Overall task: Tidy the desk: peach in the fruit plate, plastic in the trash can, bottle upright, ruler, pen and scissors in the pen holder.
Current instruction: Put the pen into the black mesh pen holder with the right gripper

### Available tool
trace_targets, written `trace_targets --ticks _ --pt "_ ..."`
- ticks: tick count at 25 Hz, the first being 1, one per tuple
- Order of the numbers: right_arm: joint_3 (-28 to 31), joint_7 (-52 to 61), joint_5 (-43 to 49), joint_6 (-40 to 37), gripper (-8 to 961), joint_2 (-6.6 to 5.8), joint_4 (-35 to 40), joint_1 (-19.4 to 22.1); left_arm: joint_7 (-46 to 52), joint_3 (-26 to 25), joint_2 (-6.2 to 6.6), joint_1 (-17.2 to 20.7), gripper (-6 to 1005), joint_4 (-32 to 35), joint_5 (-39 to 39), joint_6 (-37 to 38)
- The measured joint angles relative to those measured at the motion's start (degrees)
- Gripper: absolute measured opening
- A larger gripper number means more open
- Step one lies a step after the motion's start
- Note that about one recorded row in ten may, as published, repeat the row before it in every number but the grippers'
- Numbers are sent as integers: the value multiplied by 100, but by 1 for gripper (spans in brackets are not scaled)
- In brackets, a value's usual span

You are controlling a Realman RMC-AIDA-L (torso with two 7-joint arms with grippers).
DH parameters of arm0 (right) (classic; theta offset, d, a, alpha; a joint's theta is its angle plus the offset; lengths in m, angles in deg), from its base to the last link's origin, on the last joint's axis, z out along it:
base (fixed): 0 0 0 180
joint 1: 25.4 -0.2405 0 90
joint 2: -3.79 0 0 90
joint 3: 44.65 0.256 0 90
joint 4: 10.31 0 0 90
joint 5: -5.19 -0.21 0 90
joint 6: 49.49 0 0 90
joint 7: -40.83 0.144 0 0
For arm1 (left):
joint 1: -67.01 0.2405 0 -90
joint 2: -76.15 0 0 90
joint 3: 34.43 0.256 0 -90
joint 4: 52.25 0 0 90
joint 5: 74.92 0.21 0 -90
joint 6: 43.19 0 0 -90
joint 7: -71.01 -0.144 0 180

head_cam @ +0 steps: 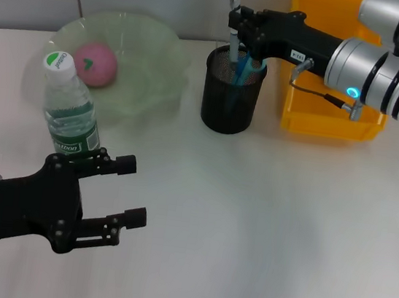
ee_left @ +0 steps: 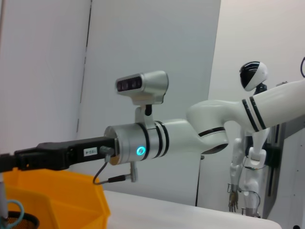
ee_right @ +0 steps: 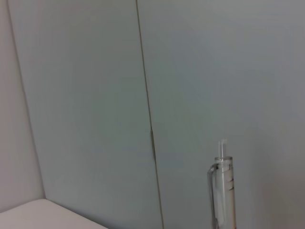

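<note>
My right gripper is pressed together on the pen, pinching its shaft just above the rim of the pen holder. The pen stands upright with its lower end down inside the holder and its top rising past my fingers; my right wrist view shows its clear upper end against a pale wall panel. Turquoise scissor handles already sit in the black mesh holder beside the pen. I cannot make out a ruler in there.

My right arm reaches in from the right, passing in front of the yellow bin, which stands just right of the holder at the far side of the white table. My left wrist view catches a corner of that bin with my right arm stretched above it.

My left gripper is at the near left, well above the table, with its jaws spread and nothing between them. Just beyond it the water bottle stands upright, white cap on top. Behind the bottle, at the far left, the peach lies in the pale green fruit plate.
</note>
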Motion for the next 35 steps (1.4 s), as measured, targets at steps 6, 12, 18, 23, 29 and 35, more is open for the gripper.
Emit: trace_targets --ticks 6,12,18,23,29,35 --pt "1 -84 -1 106 133 8 -220 -148 0 -17 7 -31 741 0 40 35" --pt "4 -141 -13 175 133 25 -285 -176 0 -15 9 -20 741 -3 39 38" --pt "40 -142 -14 175 132 26 -299 -173 0 -24 9 -8 742 -66 16 146" --pt "18 -145 -14 173 132 26 -297 -148 0 -24 9 6 742 -71 13 166" --pt "59 -153 -13 157 132 26 -272 -108 21 -25 9 -17 742 -80 9 176" --pt "18 -295 -14 165 133 30 -300 -107 132 -68 9 -36 742 -80 -1 226"
